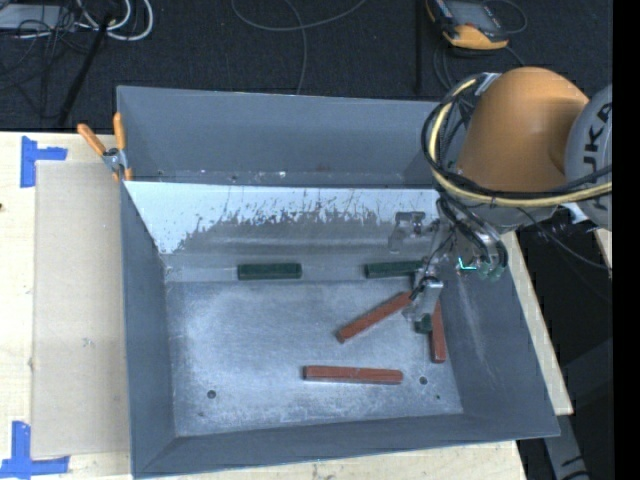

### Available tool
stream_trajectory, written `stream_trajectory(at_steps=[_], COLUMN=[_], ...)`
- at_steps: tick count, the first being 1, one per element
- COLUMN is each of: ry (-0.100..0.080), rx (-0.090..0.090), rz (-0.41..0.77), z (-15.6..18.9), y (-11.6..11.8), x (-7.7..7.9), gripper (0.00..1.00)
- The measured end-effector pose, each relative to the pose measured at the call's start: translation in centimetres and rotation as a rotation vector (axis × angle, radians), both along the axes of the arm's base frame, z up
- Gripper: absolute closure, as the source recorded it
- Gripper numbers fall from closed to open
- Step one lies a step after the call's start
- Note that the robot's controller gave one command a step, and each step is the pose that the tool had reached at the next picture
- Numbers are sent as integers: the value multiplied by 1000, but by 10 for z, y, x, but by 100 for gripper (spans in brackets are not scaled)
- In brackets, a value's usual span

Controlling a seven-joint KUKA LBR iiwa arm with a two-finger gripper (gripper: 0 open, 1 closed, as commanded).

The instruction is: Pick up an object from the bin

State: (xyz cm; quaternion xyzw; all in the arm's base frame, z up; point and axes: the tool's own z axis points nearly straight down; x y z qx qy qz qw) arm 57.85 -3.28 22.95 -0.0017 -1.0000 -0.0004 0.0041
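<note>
My gripper (415, 260) hangs at the bin's right side, near the back wall, and is open. One finger (408, 228) is toward the back wall, the other finger (426, 290) toward the front. The right end of a short dark green bar (390, 268) lies between them on the floor. A tilted red-brown stick (370, 320) has its upper end right at the front finger; I cannot tell whether they touch. A second red-brown stick (438, 334) lies almost lengthwise just below that finger.
Another dark green bar (268, 271) lies at the back left of the floor. A third red-brown stick (352, 374) lies flat near the front. The arm's orange dome and cables overhang the bin's right rim.
</note>
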Motion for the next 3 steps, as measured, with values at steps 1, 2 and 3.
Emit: stream_trajectory(at_steps=[1, 2, 3], ry=[-1, -8, -19], rx=[1, 0, -1], rz=[181, 180, 98], z=[-153, -148, 28], y=[-5, -6, -15], x=[25, 27, 36], gripper=[0, 100, 100])
